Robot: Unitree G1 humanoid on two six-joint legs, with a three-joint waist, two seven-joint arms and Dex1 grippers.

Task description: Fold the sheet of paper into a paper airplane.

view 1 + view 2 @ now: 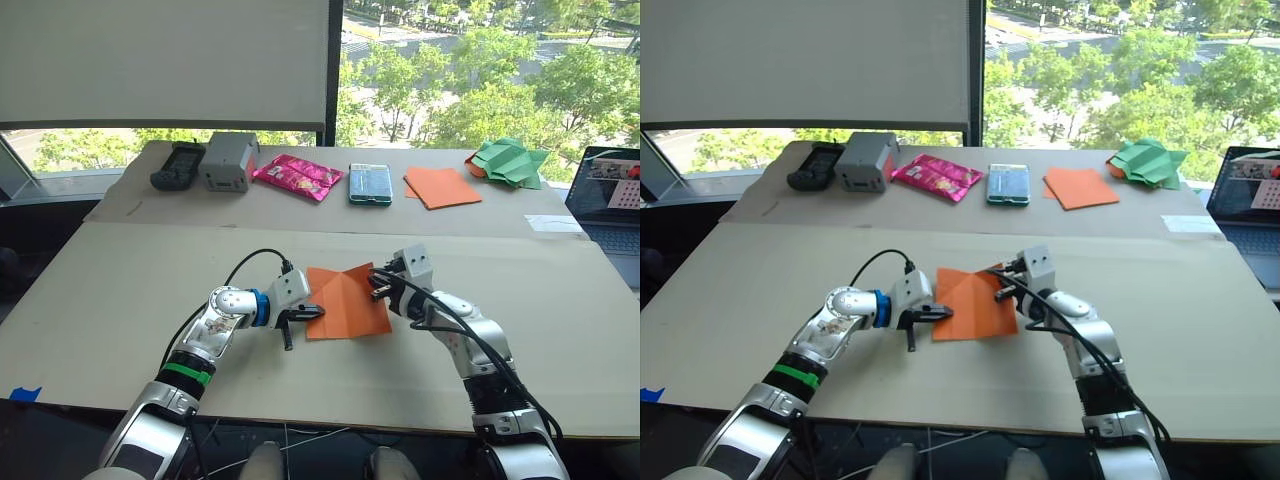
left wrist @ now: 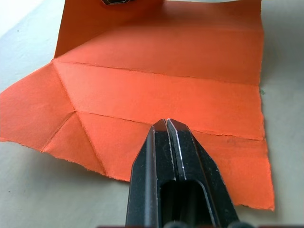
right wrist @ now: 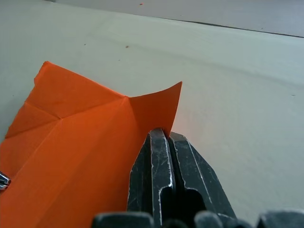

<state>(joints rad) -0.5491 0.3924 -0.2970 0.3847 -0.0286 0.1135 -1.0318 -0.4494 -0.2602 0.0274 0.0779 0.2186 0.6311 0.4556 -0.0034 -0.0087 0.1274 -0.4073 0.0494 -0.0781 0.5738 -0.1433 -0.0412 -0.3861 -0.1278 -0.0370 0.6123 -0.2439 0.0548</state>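
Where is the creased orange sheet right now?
The sheet of paper lies on the near table, centred in the head views, between the left gripper at its left edge and the right gripper pinching its lifted right corner.

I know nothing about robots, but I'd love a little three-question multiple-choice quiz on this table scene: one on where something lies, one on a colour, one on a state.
1. Where does the creased sheet of paper lie?
A. between the two grippers
B. on the laptop
C. beside the pink packet

2. What colour is the crumpled paper at the far right of the table?
A. blue
B. green
C. white

3. How are the left gripper's fingers?
A. wide open
B. holding a phone
C. shut together

Answers: 1 A, the left gripper is at the sheet's one edge and the right gripper at the other. 2 B, it is green next to a smooth orange square. 3 C, the left wrist view shows no gap between them, tips resting on the sheet.
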